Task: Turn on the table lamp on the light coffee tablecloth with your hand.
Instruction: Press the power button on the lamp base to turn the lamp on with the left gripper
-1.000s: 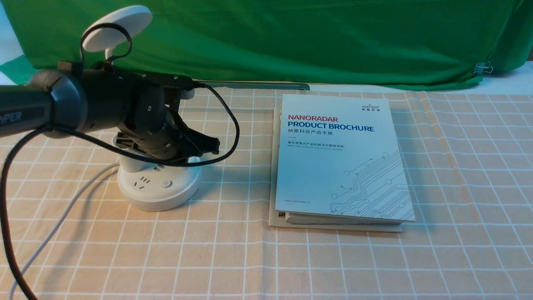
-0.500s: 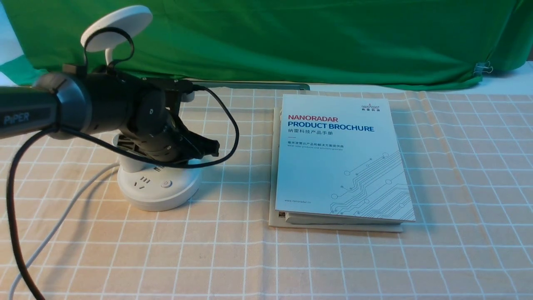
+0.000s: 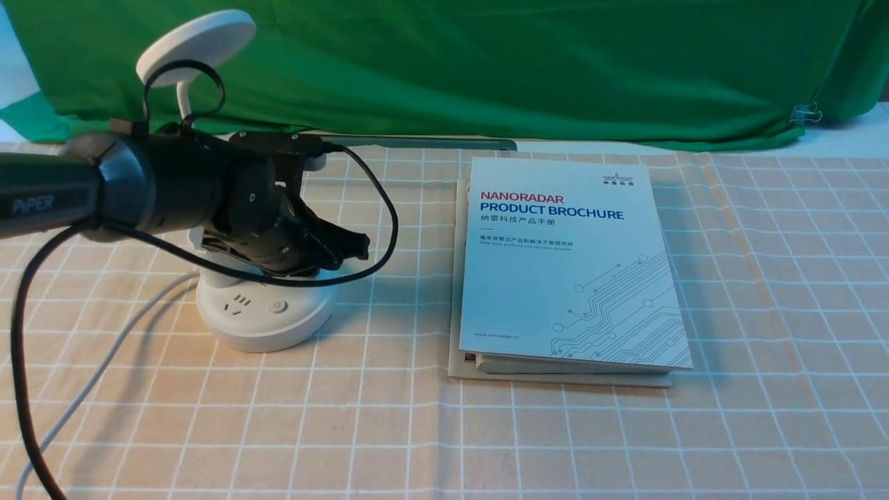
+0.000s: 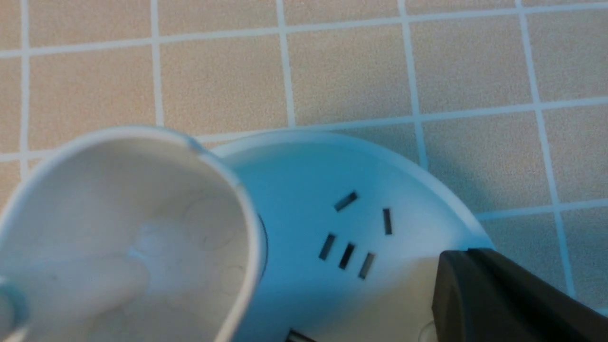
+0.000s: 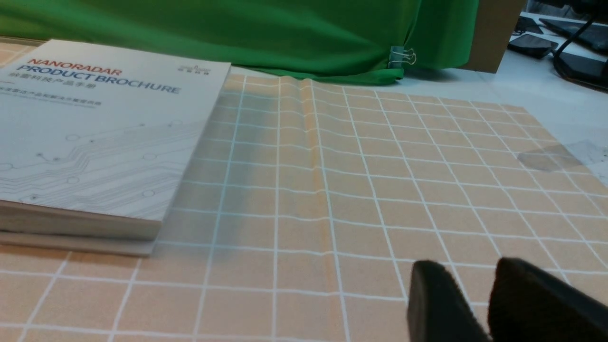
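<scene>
The white table lamp stands at the left on the light coffee tablecloth (image 3: 417, 430). Its disc head (image 3: 196, 42) shows no glow. Its round base (image 3: 264, 319) has sockets and a round button (image 3: 278, 306) on the near side. My left gripper (image 3: 355, 244) is shut and empty. It hovers just over the right side of the base, beside the pen-holder cup (image 4: 118, 228). The left wrist view shows the base's sockets (image 4: 346, 247) and one dark finger (image 4: 498, 299). My right gripper (image 5: 468, 294) is partly open, well above bare cloth.
A stack of booklets with a Nanoradar brochure (image 3: 569, 264) on top lies right of the lamp. The lamp's white cord (image 3: 104, 361) runs off to the near left. A green backdrop cloth (image 3: 486, 62) hangs along the far edge.
My left arm has shifted slightly right and dropped a little, so less of the lamp base top shows. The lamp stays where it was.
</scene>
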{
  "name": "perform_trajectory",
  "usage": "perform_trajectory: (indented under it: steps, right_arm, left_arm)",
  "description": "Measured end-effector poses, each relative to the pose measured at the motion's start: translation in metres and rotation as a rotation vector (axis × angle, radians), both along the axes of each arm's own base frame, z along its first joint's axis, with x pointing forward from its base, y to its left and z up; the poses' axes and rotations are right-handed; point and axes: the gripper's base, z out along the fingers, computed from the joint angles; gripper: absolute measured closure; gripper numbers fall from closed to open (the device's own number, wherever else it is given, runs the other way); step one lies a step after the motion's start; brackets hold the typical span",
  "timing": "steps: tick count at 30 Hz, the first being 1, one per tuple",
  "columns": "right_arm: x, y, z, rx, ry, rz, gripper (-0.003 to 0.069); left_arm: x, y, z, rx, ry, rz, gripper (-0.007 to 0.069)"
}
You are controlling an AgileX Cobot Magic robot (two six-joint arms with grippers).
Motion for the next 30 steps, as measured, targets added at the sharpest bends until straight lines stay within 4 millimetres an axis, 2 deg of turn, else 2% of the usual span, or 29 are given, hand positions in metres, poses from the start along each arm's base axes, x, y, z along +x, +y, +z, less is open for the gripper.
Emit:
perform_trajectory:
  steps: [22,30]
  right_arm:
    - [0.000,0.000,0.000,0.001,0.000,0.000,0.0420]
    - [0.000,0.000,0.000,0.001,0.000,0.000,0.0420]
  left_arm:
    - [-0.009,0.005,0.010,0.050,0.052,-0.015,0.0624]
    - [-0.016,0.007,0.025,0.059,0.068,-0.029,0.0624]
